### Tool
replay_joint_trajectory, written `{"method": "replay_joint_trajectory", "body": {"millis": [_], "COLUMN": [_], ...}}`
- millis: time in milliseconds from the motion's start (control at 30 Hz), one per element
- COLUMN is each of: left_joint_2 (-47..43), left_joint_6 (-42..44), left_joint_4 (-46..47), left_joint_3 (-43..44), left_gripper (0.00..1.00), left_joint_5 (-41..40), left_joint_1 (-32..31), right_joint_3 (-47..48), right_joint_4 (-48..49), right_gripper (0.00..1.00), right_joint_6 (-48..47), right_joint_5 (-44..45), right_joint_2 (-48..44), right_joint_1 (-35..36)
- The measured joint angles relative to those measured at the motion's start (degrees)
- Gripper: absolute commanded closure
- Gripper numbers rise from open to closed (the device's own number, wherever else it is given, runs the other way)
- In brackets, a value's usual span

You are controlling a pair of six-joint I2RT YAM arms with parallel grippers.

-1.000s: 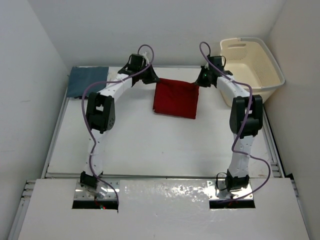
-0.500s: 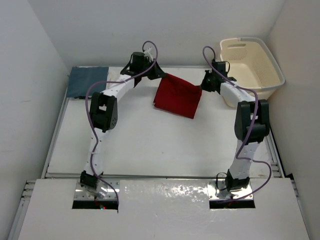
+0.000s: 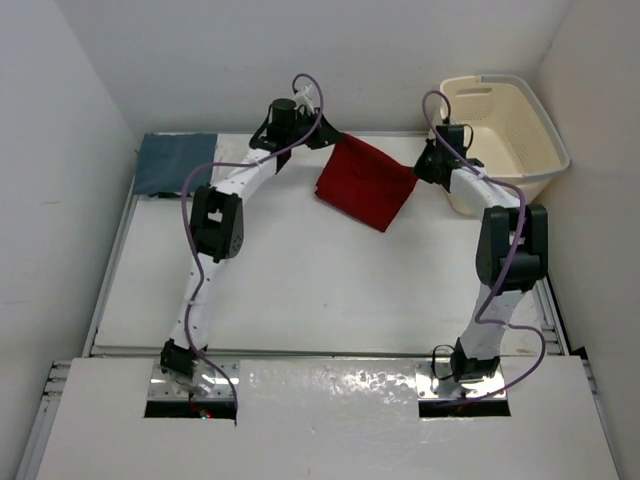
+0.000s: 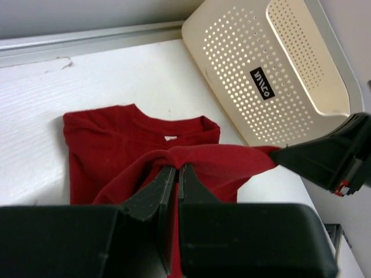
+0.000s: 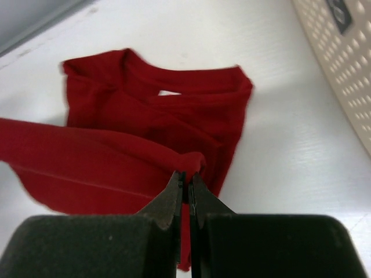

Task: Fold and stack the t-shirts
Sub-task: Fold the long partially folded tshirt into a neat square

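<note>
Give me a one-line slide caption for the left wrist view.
Left gripper pinches a raised edge of the red t-shirt, right gripper gripping the far end, cream laundry basket behind.

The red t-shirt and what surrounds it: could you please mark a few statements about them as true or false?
1. The left hand and the right hand are both shut on the red short-sleeved cloth t-shirt. True.
2. The cream perforated plastic laundry basket stands at the far right end of the white table. True.
3. The red t-shirt lies inside that basket. False: it is outside it, with one edge held up and the rest on the table.
4. A dusty blue-grey cloth shirt lies at the table's far left corner. True.
5. The red t-shirt is stacked on the blue-grey shirt. False: they lie apart, with the left arm between them.
</note>
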Motion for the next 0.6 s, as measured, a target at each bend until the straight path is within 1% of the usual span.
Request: {"method": "replay_joint_trajectory", "body": {"millis": [100,133,167,200,233,267,300,333,367,400,500,533,600], "left_joint_2": [4.8,6.3,7.6,8.9,9.9,11.3,12.4,12.9,13.1,13.1,11.8,11.0,9.0], "left_joint_6": [-0.8,-1.0,-1.4,-1.8,-1.9,-2.4,-2.8,-2.9,-2.8,-2.5,-1.9,-1.6,-0.5], "left_joint_4": [1.3,1.6,2.0,2.5,2.6,2.6,2.4,2.2,1.7,1.4,1.5,1.4,0.9], "left_joint_3": [4.3,5.1,5.5,5.6,5.8,6.3,6.7,6.8,6.8,6.8,6.5,6.3,6.0], "left_gripper": [1.0,1.0,0.95,0.57,0.39,0.34,0.27,0.22,0.12,0.01,0.0,0.0,0.0], "left_joint_5": [-0.4,-0.9,-1.2,-1.9,-2.0,-2.4,-2.7,-3.1,-3.5,-3.9,-5.5,-6.1,-7.1], "left_joint_1": [-1.0,-1.4,-1.6,-1.8,-2.1,-2.4,-2.6,-2.6,-2.7,-2.7,-2.5,-2.5,-2.5], "right_joint_3": [0.0,0.0,0.0,0.0,0.2,0.8,2.2,3.7,5.0,5.9,6.7,6.8,6.8], "right_joint_4": [-0.2,-0.2,-0.2,-0.2,-0.2,-0.5,-1.3,-1.7,-1.8,-1.8,-1.6,-1.5,-1.7], "right_gripper": [0.99,0.91,0.82,0.48,0.3,0.22,0.16,0.12,0.09,0.08,0.06,0.01,0.01], "right_joint_6": [2.0,2.5,3.1,3.4,3.7,3.5,3.0,2.4,1.9,1.5,0.3,-0.1,-1.1], "right_joint_5": [2.1,3.2,4.2,5.1,5.8,5.9,5.9,5.6,5.0,4.2,1.9,1.2,0.0], "right_joint_2": [2.4,3.2,4.0,4.7,5.7,6.5,7.7,8.9,9.6,10.0,9.8,9.7,9.1], "right_joint_1": [-0.4,-0.4,-0.4,-0.4,-0.4,-0.6,-0.7,-0.8,-0.8,-0.7,-0.2,0.3,1.2]}}
